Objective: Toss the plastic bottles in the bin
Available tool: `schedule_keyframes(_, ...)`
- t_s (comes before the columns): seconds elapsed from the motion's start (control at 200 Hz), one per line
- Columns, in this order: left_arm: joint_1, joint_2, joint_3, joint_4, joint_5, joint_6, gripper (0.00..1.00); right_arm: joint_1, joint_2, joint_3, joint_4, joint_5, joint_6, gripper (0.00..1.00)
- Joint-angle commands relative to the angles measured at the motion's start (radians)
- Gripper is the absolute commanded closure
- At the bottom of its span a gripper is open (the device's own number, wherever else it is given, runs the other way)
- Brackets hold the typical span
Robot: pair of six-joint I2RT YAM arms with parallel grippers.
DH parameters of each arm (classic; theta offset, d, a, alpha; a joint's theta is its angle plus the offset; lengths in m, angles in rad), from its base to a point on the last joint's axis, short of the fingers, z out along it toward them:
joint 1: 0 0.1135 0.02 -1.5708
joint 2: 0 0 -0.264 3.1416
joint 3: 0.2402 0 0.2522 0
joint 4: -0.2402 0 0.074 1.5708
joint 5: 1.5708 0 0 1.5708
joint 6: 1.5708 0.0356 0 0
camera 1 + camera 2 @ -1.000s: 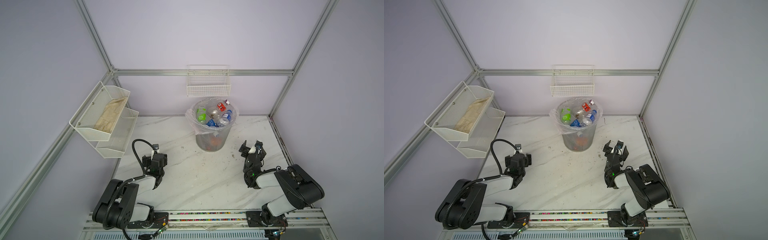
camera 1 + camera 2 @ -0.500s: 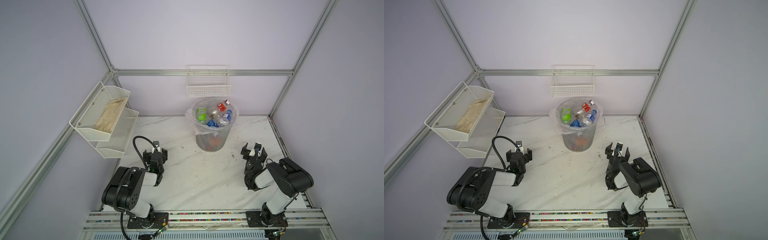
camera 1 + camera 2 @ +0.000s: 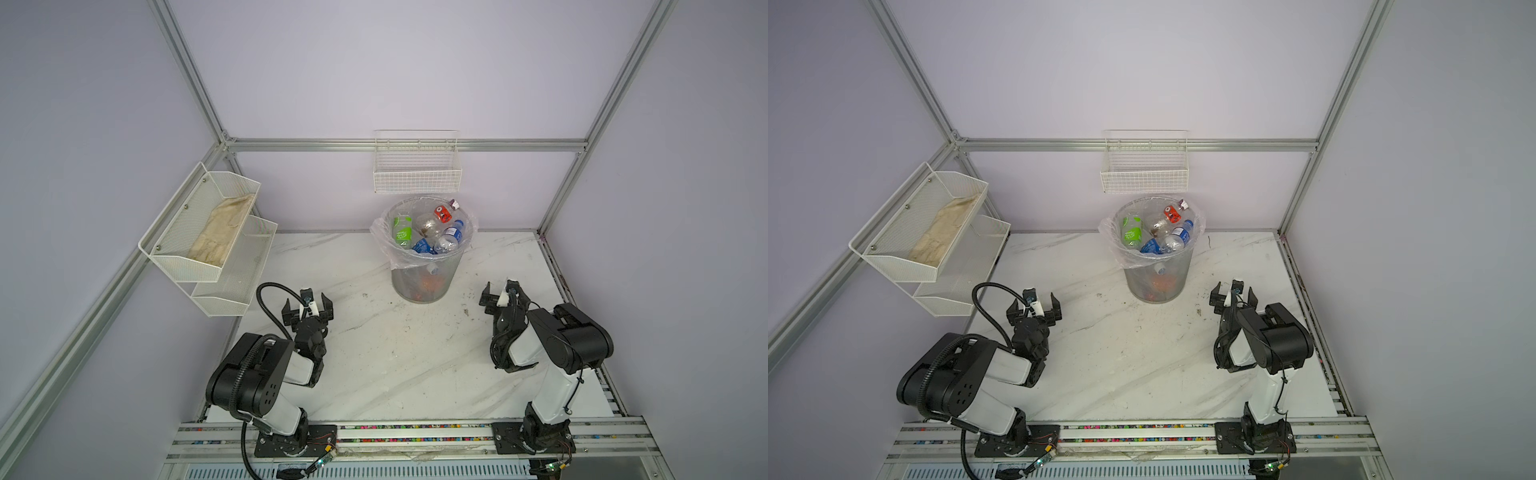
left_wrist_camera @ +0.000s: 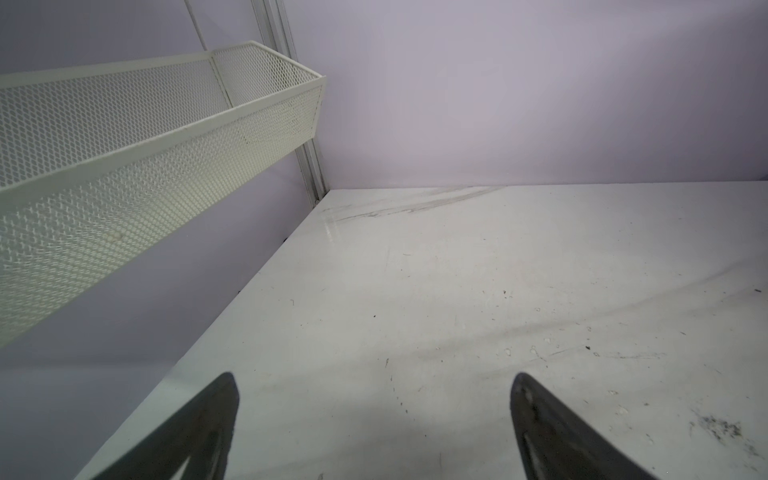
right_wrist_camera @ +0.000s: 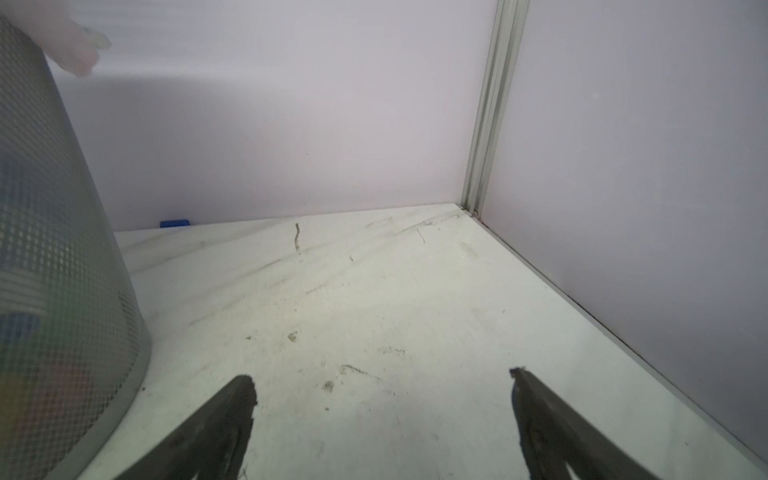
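Note:
The bin (image 3: 419, 286) (image 3: 1156, 286), a round grey mesh basket with a clear liner, stands at the back middle of the table. Several plastic bottles lie inside it: a green one (image 3: 402, 229) (image 3: 1133, 232), a red-labelled one (image 3: 442, 213) and a blue-labelled one (image 3: 451, 241). No bottle shows on the table. My left gripper (image 3: 307, 305) (image 3: 1034, 306) (image 4: 374, 378) is open and empty, low over the table's left side. My right gripper (image 3: 500, 296) (image 3: 1233, 295) (image 5: 380, 374) is open and empty, just right of the bin (image 5: 62, 270).
A two-tier white mesh shelf (image 3: 216, 266) (image 4: 145, 124) juts from the left wall, with a beige cloth (image 3: 220, 232) in its upper tier. A white wire basket (image 3: 417, 174) hangs on the back wall above the bin. A small blue object (image 5: 174, 223) lies at the back wall's foot.
Both arms have folded up, their elbows rising and drawing back over their bases. The grippers stay open, low and roughly where they were.

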Motion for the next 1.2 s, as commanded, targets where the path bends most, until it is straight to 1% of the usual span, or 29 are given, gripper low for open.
schedule_keyframes(0.0,-0.008,0.03,-0.038,0.15,0.045,0.04,0.0,-0.014,-0.024,-0.007,0.07,-0.118,-0.025,0.02)
schedule_keyframes(0.055,0.004,0.069,-0.029,0.173,0.079,0.048,0.0,-0.015,-0.024,-0.013,0.076,-0.146,-0.03,0.02)
schedule_keyframes(0.095,0.009,0.102,-0.017,0.203,0.069,0.057,0.0,-0.017,-0.021,0.003,0.052,-0.162,-0.028,0.02)
schedule_keyframes(0.16,0.029,0.101,0.006,0.172,0.066,0.04,0.0,-0.039,-0.034,0.05,-0.065,-0.177,0.002,0.02)
schedule_keyframes(0.2,0.04,0.081,0.032,0.096,0.064,0.021,0.0,-0.056,-0.037,0.094,-0.152,-0.188,0.026,0.02)
schedule_keyframes(0.225,0.05,0.066,0.056,0.029,0.064,0.002,0.0,-0.078,-0.035,0.112,-0.186,-0.226,0.041,0.02)
schedule_keyframes(0.25,0.067,0.05,0.089,-0.047,0.069,-0.023,0.0,-0.098,-0.036,0.127,-0.215,-0.253,0.056,0.02)
schedule_keyframes(0.27,0.085,0.038,0.12,-0.149,0.079,-0.045,0.0,-0.106,-0.039,0.138,-0.244,-0.249,0.072,0.02)
schedule_keyframes(0.305,0.121,0.023,0.178,-0.291,0.111,-0.083,0.0,-0.118,-0.043,0.144,-0.264,-0.253,0.078,0.02)
schedule_keyframes(0.325,0.148,0.015,0.198,-0.357,0.156,-0.11,0.0,-0.12,-0.041,0.145,-0.258,-0.251,0.072,0.02)
schedule_keyframes(0.35,0.176,0.0,0.203,-0.396,0.203,-0.139,0.0,-0.12,-0.039,0.144,-0.252,-0.252,0.066,0.02)
schedule_keyframes(0.375,0.182,-0.01,0.204,-0.413,0.216,-0.146,0.0,-0.12,-0.04,0.144,-0.253,-0.25,0.066,0.02)
schedule_keyframes(0.405,0.182,-0.007,0.206,-0.418,0.213,-0.142,0.0,-0.12,-0.04,0.145,-0.256,-0.25,0.069,0.02)
schedule_keyframes(0.525,0.182,0.009,0.186,-0.347,0.218,-0.129,0.0,-0.12,-0.04,0.144,-0.253,-0.25,0.067,0.03)
schedule_keyframes(0.695,0.181,0.002,0.181,-0.348,0.219,-0.128,0.0,-0.106,-0.048,0.125,-0.221,-0.23,0.041,0.02)
schedule_keyframes(1.195,0.176,0.001,0.174,-0.332,0.211,-0.123,0.0,-0.106,-0.047,0.129,-0.227,-0.244,0.044,0.02)
